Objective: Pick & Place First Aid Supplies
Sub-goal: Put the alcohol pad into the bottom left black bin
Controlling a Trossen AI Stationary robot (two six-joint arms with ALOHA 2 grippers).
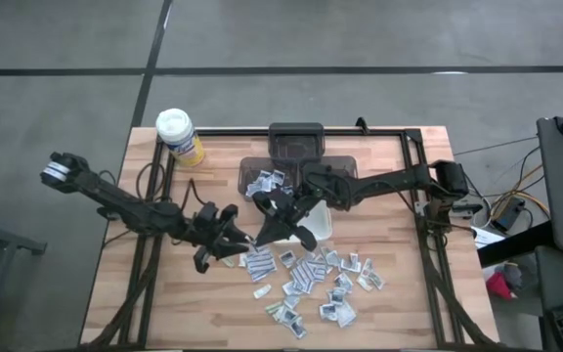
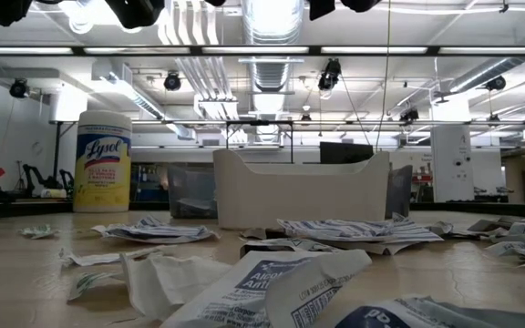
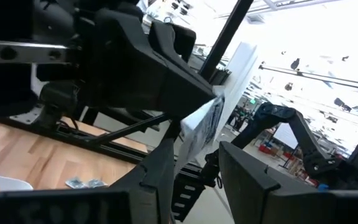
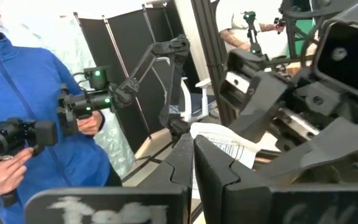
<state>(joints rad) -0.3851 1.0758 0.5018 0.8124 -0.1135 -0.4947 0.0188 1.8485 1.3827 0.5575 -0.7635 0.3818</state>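
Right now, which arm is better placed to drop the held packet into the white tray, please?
Probably right: the right tool is shut on the packet beside the white tray; the left tool stands open.

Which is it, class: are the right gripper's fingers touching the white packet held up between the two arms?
Touching. In the right wrist view the right gripper has its fingers shut on the white packet, whose edge disappears between them.

Robotics lab: exposed ceiling ducts [image 2: 267, 36], spare robot arm [image 4: 157, 59]
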